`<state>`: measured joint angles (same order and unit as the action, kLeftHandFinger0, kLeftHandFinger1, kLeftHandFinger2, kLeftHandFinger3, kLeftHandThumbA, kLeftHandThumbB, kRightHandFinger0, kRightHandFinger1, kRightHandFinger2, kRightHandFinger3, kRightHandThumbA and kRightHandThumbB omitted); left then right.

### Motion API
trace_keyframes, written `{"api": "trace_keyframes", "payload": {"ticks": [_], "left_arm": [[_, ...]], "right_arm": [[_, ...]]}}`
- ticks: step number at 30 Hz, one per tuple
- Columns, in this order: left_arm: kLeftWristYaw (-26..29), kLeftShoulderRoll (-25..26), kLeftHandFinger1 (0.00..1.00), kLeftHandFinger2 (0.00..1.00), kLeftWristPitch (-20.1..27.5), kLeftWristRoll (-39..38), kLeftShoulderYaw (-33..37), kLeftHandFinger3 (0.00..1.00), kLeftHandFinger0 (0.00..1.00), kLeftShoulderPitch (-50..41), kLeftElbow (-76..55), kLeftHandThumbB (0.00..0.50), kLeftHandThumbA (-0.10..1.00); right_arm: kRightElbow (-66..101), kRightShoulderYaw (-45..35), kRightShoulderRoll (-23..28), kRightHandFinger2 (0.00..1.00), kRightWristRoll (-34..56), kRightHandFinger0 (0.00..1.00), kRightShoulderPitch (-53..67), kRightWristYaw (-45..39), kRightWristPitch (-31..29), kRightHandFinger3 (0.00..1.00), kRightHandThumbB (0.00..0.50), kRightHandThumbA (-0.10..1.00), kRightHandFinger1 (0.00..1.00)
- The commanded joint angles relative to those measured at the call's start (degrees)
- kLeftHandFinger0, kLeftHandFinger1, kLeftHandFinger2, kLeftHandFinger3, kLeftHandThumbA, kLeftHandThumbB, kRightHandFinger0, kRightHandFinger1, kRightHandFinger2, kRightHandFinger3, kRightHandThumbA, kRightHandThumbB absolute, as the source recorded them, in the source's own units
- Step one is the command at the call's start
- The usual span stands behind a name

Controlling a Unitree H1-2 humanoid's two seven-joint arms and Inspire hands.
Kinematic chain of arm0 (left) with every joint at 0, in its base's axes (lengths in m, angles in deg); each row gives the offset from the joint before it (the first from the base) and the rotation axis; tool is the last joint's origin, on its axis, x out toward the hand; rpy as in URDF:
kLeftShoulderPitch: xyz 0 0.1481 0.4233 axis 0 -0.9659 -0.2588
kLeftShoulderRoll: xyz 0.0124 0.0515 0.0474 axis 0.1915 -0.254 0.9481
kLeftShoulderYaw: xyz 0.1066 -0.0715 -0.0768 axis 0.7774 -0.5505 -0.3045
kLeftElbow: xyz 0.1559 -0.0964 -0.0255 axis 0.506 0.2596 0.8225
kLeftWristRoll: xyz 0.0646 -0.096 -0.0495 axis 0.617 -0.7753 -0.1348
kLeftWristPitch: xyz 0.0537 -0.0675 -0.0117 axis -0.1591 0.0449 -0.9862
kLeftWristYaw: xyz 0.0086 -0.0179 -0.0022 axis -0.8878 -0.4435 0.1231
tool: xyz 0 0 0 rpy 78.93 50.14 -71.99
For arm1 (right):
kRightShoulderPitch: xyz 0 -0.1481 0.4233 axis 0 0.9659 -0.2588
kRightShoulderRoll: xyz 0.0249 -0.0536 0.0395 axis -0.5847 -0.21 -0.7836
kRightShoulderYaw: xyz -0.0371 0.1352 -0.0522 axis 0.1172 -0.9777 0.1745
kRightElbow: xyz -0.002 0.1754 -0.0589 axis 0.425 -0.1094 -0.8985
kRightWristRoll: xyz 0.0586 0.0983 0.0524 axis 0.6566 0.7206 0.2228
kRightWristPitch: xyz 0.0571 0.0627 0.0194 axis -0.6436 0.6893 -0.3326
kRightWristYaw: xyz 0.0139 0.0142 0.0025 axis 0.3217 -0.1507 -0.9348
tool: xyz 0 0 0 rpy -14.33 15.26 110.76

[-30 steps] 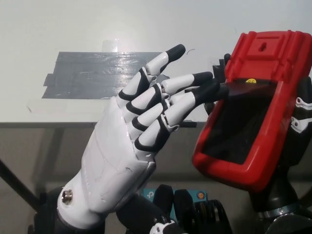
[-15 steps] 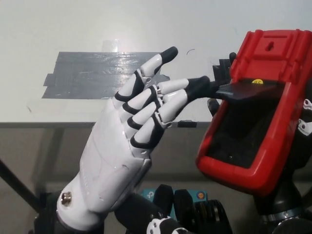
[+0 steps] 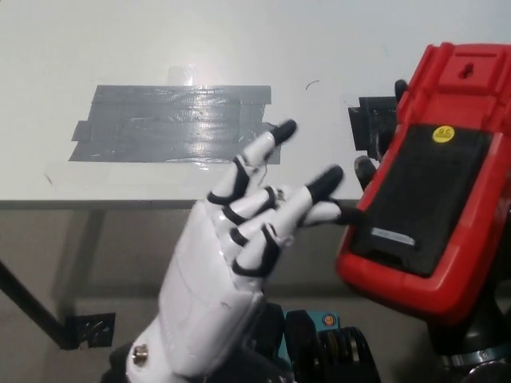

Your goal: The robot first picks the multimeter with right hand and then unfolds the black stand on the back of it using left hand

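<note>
Beside the multimeter (image 3: pixel 431 199), white robot hand (image 3: pixel 231 279) open, fingertips (image 3: pixel 331 177) near its black stand (image 3: pixel 423 199)

- My left hand (image 3: pixel 231 279) is white, with black fingertips and black bands at the bends.
- The multimeter (image 3: pixel 431 183) I'm holding has a bright red casing.
- Its stand (image 3: pixel 423 191) is matte black, with a small yellow round sticker (image 3: pixel 442 134) and a pale grey label (image 3: pixel 392 237).
- The table (image 3: pixel 239 40) is off-white.
- A patch of shiny silver-grey duct tape (image 3: pixel 172 124) sits on it.
</note>
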<state>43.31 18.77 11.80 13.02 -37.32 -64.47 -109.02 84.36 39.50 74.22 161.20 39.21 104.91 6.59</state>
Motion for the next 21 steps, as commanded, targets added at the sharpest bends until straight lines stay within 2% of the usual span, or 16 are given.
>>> {"api": "trace_keyframes", "payload": {"ticks": [1, 2, 3, 4, 7, 10, 11, 13, 16, 17, 18, 19, 21], "left_arm": [[6.2, 0.0, 0.58, 0.62, 2.4, 0.6, 1.5, 1.00, 1.00, 0.0, -0.2, 0.326, 0.95], [7.1, 0.0, 0.56, 0.60, 2.4, 0.6, 1.8, 1.00, 1.00, 0.1, 0.0, 0.325, 0.92], [7.8, 0.4, 0.54, 0.58, 2.4, 1.6, 2.2, 1.00, 1.00, 0.2, 0.1, 0.367, 1.00], [8.4, 0.4, 0.53, 0.56, 2.4, 1.9, 2.5, 1.00, 1.00, 0.2, 0.2, 0.375, 1.00], [10.1, 1.2, 0.54, 0.57, 2.4, 3.9, 3.3, 1.00, 1.00, -0.1, 0.5, 0.421, 1.00], [9.3, 1.2, 0.58, 0.59, 2.4, 4.1, 3.2, 1.00, 1.00, -0.7, 0.3, 0.423, 1.00], [9.5, 1.2, 0.53, 0.55, 2.4, 4.8, 3.0, 1.00, 1.00, -0.6, 0.0, 0.419, 1.00], [9.2, 1.2, 0.51, 0.54, 2.4, 4.9, 2.8, 1.00, 1.00, -0.6, -0.5, 0.425, 1.00], [9.3, 1.7, 0.49, 0.55, 2.4, 4.4, 2.3, 1.00, 1.00, -0.8, -0.8, 0.440, 1.00], [8.5, 2.5, 0.50, 0.58, 2.4, 2.7, 1.6, 1.00, 1.00, -0.8, -0.5, 0.481, 1.00], [8.8, 3.5, 0.52, 0.60, 2.4, 1.3, 0.9, 1.00, 1.00, -1.2, 0.0, 0.499, 1.00], [7.2, 3.2, 0.54, 0.60, 1.7, -0.6, -0.3, 1.00, 1.00, -2.6, -0.7, 0.500, 1.00], [6.9, 4.0, 0.53, 0.63, 1.6, -1.8, -1.4, 1.00, 1.00, -3.3, -1.5, 0.500, 1.00]], "right_arm": [[2.3, -0.3, -0.6, 0.65, 2.3, 0.00, -2.9, -1.7, -3.1, 0.91, 0.131, -0.10, 0.21], [2.3, -0.3, -0.4, 0.65, 2.5, 0.00, -2.8, -1.6, -3.1, 0.91, 0.131, -0.10, 0.21], [2.3, -0.3, -0.3, 0.65, 2.5, 0.00, -3.0, -1.5, -3.1, 0.91, 0.133, -0.10, 0.21], [2.3, -0.2, -0.2, 0.66, 2.8, 0.00, -3.0, -1.3, -3.3, 0.91, 0.135, -0.10, 0.22], [2.6, -0.3, -0.4, 0.64, 3.2, 0.00, -3.2, -0.2, -3.8, 0.91, 0.133, -0.10, 0.20], [2.5, -0.4, -0.4, 0.64, 2.9, 0.00, -3.3, -0.3, -4.0, 0.92, 0.133, -0.10, 0.20], [2.5, -0.4, -0.5, 0.64, 3.0, 0.00, -3.3, -0.3, -4.1, 0.92, 0.134, -0.10, 0.20], [2.1, -0.7, -0.6, 0.63, 2.2, 0.00, -3.5, 0.0, -4.2, 0.94, 0.152, -0.10, 0.19], [0.9, -1.7, 0.0, 0.63, 1.1, 0.00, -4.1, -0.2, -4.1, 0.93, 0.132, -0.10, 0.17], [0.0, -2.5, 0.2, 0.63, 1.2, 0.00, -4.6, -0.5, -4.4, 0.99, 0.108, -0.10, 0.17], [-0.7, -3.7, 0.4, 0.63, 1.6, 0.00, -5.4, 0.4, -4.8, 1.00, 0.103, -0.10, 0.16], [-1.7, -5.1, 0.5, 0.61, 1.8, 0.00, -6.3, 1.4, -5.3, 1.00, 0.091, -0.10, 0.15], [-3.6, -6.8, 0.6, 0.67, 2.2, 0.00, -7.1, 0.9, -5.8, 1.00, 0.068, -0.10, 0.18]]}}
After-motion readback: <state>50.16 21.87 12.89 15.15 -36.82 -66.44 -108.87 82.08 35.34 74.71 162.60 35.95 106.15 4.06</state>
